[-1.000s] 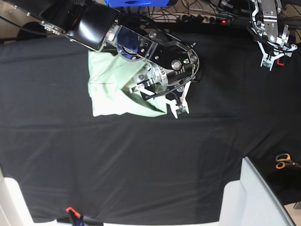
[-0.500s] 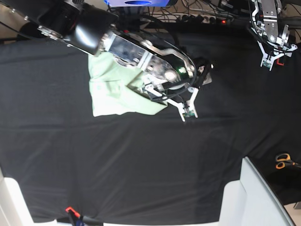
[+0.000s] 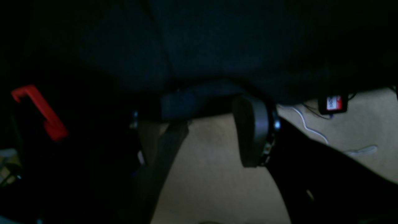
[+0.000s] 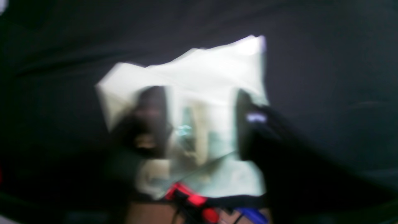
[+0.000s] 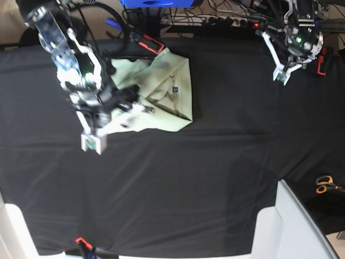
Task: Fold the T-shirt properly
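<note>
The pale mint-green T-shirt [image 5: 161, 91] lies folded into a compact bundle on the black cloth, its small dark label [image 5: 176, 89] facing up. My right gripper [image 5: 102, 135] hangs at the bundle's lower left corner. In the blurred right wrist view its fingers [image 4: 152, 121] stand apart, with the T-shirt [image 4: 202, 77] lying beyond them and nothing pinched. My left gripper [image 5: 283, 75] is down at the far right end of the table, away from the shirt. Its pads [image 3: 252, 133] are spread with only the cloth edge and floor between them.
Orange-handled scissors [image 5: 323, 184] lie at the right edge. A white panel [image 5: 291, 226] juts in at the bottom right. Cables and a power strip [image 5: 226, 21] run along the far edge. A red-and-black clip [image 5: 145, 42] sits just behind the shirt.
My right arm has swung off the shirt's right side to its left, uncovering it, and its jaws have narrowed. The shirt now shows a folded flap with the label. The left gripper shifted slightly left.
</note>
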### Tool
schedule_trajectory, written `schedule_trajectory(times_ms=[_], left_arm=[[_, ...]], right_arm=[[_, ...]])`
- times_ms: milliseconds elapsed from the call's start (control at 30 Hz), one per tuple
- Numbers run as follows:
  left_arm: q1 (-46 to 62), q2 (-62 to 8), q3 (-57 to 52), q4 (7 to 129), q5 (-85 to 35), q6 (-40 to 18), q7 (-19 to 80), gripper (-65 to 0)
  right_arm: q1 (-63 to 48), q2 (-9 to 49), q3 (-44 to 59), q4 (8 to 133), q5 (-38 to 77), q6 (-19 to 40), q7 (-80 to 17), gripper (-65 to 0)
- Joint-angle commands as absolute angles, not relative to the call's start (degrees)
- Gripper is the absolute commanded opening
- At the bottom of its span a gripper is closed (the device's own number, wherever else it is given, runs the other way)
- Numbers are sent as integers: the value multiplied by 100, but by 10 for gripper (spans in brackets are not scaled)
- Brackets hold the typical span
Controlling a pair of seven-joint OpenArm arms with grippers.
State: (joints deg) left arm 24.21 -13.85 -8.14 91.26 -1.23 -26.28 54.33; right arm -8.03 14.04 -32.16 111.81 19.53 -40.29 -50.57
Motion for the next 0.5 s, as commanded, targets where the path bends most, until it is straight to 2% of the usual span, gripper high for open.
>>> schedule_trajectory(times_ms=[0, 33, 133, 167, 267, 333, 467], left_arm=[[2334, -1341, -629, 9218, -497, -2686, 5270, -272], [2264, -1279, -532, 9253, -673, -2686, 5270, -270], [2176, -1147, -593, 9464, -1420, -2686, 5279, -264], [2167, -1147, -629, 9534, -1745, -2695, 5279, -255], [2158, -1182, -629, 9622, -2598, -2695, 5288, -153], [2070, -1235, -602, 9648, -3099, -2695, 5305, -109], [1903, -1270, -602, 9429, -3925, -2695, 5305, -104]], right_arm=[[-875, 1473, -3116, 11266, 1947, -4000, -4787, -561], [-1042, 1534, -3011, 11257, 1947, -4000, -4611, -650], [-1402, 1596, -2668, 11257, 1947, -4000, -4382, -627], [-1481, 1596, -2527, 11213, 1947, -4000, -4382, -637], [-1604, 1604, -2229, 11020, 1947, -4000, -4409, -641], [-1648, 1648, -2097, 10923, 1947, -4000, -4391, -641], [-1868, 1771, -2097, 10897, 1947, -4000, -4365, -641]])
